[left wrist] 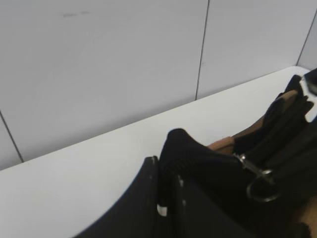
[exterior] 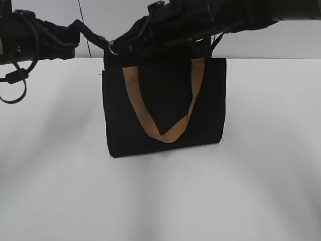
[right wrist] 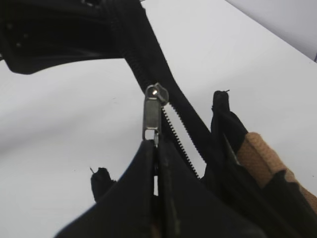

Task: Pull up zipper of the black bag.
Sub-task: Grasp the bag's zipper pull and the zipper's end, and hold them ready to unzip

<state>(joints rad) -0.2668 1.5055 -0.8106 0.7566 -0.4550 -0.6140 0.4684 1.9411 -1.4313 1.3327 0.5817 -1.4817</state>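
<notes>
The black bag point(exterior: 165, 105) stands upright mid-table, with a tan handle point(exterior: 165, 133) hanging down its front. My left gripper point(exterior: 100, 39) is shut on the black fabric end of the zip track at the bag's top left corner; the left wrist view shows that pinched fabric point(left wrist: 173, 144) between its fingers point(left wrist: 168, 198). My right gripper point(exterior: 120, 44) reaches across from the right and is shut on the silver zipper point(exterior: 113, 48). In the right wrist view its fingertips point(right wrist: 156, 148) pinch the pull of the zipper point(right wrist: 152, 111). Open teeth point(right wrist: 176, 131) show beside it. The ring point(left wrist: 258, 182) is held at the fingertips.
The white table point(exterior: 251, 191) spreads all round the bag. A grey panelled wall point(left wrist: 99, 59) stands behind it. A tan strap point(right wrist: 260, 153) lies close to the right of my right fingers. My right arm hangs over the bag's top edge.
</notes>
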